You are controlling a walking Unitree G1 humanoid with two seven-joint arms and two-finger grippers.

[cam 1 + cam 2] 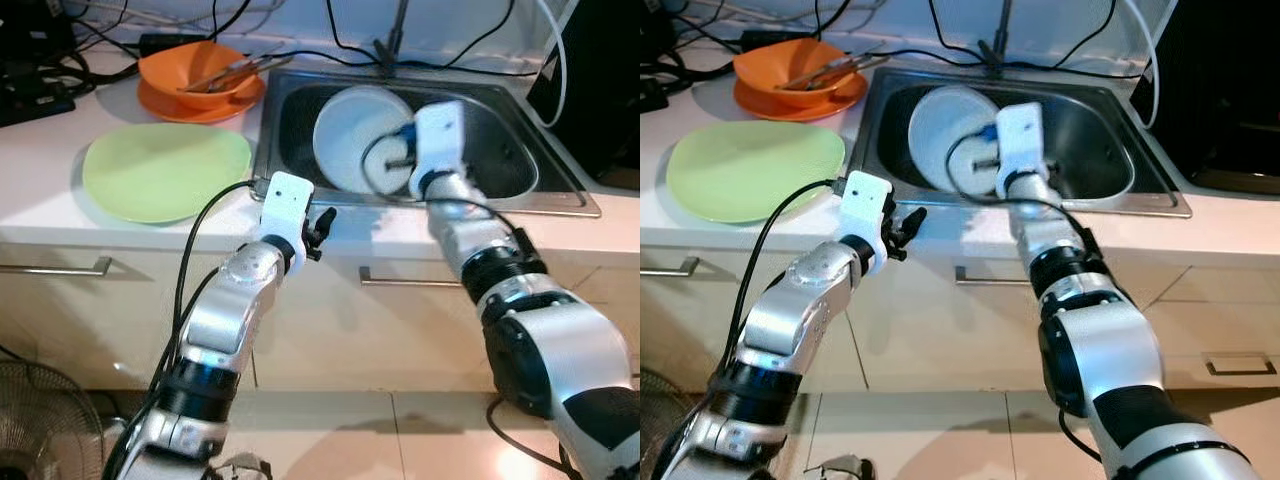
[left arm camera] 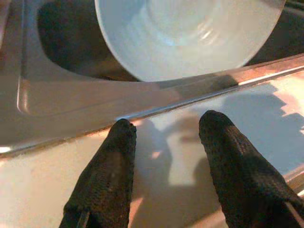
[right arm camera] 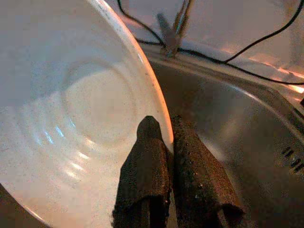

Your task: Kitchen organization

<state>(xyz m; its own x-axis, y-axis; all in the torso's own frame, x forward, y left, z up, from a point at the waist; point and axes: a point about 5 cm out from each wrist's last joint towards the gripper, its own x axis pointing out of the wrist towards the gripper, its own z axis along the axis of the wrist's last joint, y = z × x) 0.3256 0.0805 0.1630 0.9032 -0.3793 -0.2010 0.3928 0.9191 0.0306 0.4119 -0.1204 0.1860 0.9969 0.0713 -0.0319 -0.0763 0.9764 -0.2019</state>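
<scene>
Fingers [image 3: 145, 175] of the right hand [image 3: 164, 142] are seen pinched shut on the rim of the white bowl [image 1: 352, 135], one finger laid inside the bowl and the other outside it. The white bowl is held tilted on edge inside the steel sink [image 1: 510, 120], its hollow turned toward the robot, and its lower edge cannot be told to touch the basin floor or not. The right arm is stretched forward over the sink's front rim.

The left hand [image 2: 166, 128] is held open, its two black fingers spread apart, just above the pale table [image 1: 60, 225] at the sink's near left corner; nothing is held between them. Beyond its fingertips the sink rim and the white bowl are seen.

To the left of the sink, a light green plate [image 1: 165, 170] is laid flat on the table. Behind it, near the wall, an orange bowl [image 1: 195, 70] is set on an orange plate [image 1: 160, 103], with metal tongs [image 1: 235, 72] resting across the bowl. Black cables [image 1: 340, 45] are trailed along the back of the table. Cabinet drawers with metal handles [image 1: 60, 267] are seen below the table edge.
</scene>
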